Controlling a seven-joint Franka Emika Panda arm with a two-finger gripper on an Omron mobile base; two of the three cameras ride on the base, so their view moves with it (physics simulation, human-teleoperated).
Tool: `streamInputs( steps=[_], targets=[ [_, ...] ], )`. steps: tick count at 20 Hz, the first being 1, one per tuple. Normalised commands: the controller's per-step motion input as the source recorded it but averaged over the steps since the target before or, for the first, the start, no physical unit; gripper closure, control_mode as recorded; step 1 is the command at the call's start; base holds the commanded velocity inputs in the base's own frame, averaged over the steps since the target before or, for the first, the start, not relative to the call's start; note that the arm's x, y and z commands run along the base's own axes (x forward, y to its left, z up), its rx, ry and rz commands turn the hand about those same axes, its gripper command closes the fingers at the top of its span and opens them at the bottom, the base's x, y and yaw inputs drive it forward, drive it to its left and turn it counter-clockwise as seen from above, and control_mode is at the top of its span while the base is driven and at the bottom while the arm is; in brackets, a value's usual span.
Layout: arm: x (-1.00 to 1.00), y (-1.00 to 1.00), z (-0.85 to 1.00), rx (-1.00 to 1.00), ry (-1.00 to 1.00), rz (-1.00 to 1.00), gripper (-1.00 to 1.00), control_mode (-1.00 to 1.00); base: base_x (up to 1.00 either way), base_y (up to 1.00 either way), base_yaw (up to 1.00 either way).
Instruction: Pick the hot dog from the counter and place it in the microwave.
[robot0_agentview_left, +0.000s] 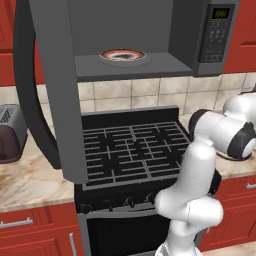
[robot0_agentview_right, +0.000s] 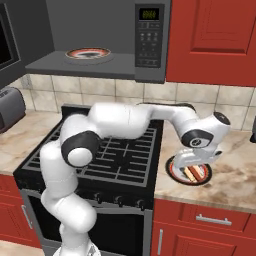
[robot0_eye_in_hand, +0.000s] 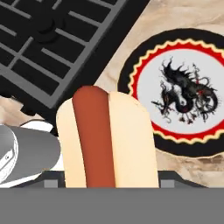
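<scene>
Hand view: smooth oblong hot dog (robot0_eye_in_hand: 107, 140) (apparently gripped).

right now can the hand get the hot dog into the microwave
Probably yes: the hot dog sits at the hand, the microwave door hangs open, and its plate lies bare. The hand grips the hot dog.

Beige tile backsplash (robot0_agentview_left: 125, 92) (square tiles), red cabinets (robot0_agentview_right: 210, 35).

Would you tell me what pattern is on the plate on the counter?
The plate shows a black dragon on white, ringed with red and yellow scallops; clearest in the hand view.
</scene>
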Motion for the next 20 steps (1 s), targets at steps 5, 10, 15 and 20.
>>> streamInputs(
  steps=[5,10,15,20],
  targets=[
    [-0.81,0.93,1.0,0.0,-0.12,-0.15,1.0,-1.0,0.0,0.0,0.0],
    [-0.14,1.0,0.99,0.0,-0.08,-0.15,1.0,-1.0,0.0,0.0,0.0],
    [-0.17,1.0,0.98,-0.03,-0.07,-0.13,1.0,-1.0,0.0,0.0,0.0],
    [-0.03,1.0,0.9,-0.01,-0.08,-0.15,1.0,-1.0,0.0,0.0,0.0]
  ],
)
